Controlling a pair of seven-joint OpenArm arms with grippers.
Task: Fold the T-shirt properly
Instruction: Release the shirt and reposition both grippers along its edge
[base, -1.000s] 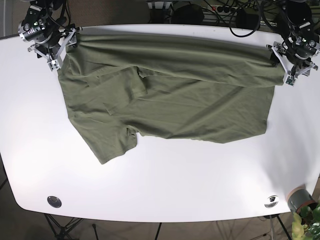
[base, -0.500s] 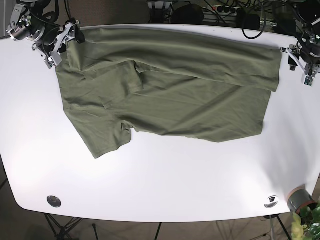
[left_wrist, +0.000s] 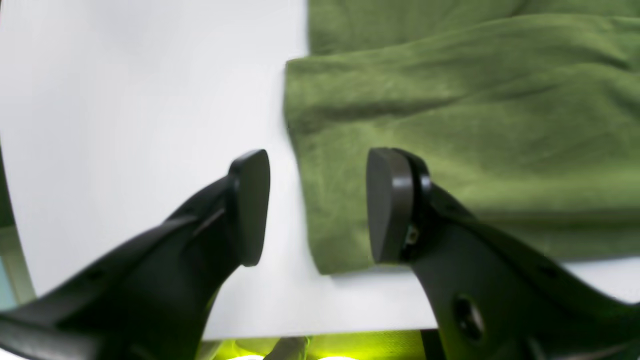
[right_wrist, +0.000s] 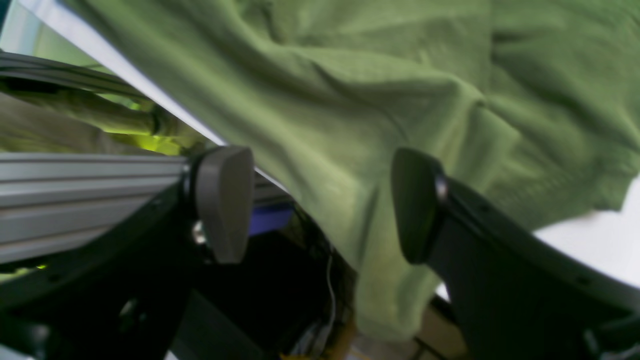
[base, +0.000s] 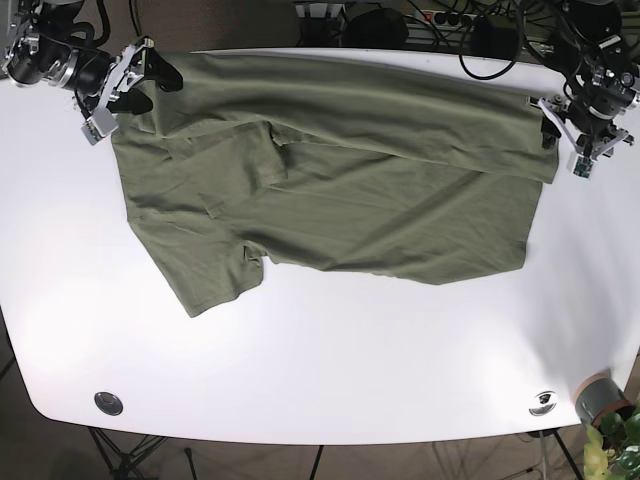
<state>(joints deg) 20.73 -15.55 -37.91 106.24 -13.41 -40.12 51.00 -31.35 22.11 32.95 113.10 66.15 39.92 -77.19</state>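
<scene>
An olive green T-shirt lies spread on the white table, its top part folded down in a long band, one sleeve pointing to the front left. My left gripper is open at the shirt's right end; in the left wrist view its fingers straddle the cloth's corner edge. My right gripper is open at the shirt's top left corner; in the right wrist view cloth lies between the fingers and hangs over the table's edge.
Two small round discs sit near the table's front edge. A grey pot with a plant stands at the front right corner. Cables and equipment crowd the back edge.
The shirt slid slightly left. My left gripper drew off to the right, then came back to the shirt's corner. My right gripper shifted up and left and turned.
</scene>
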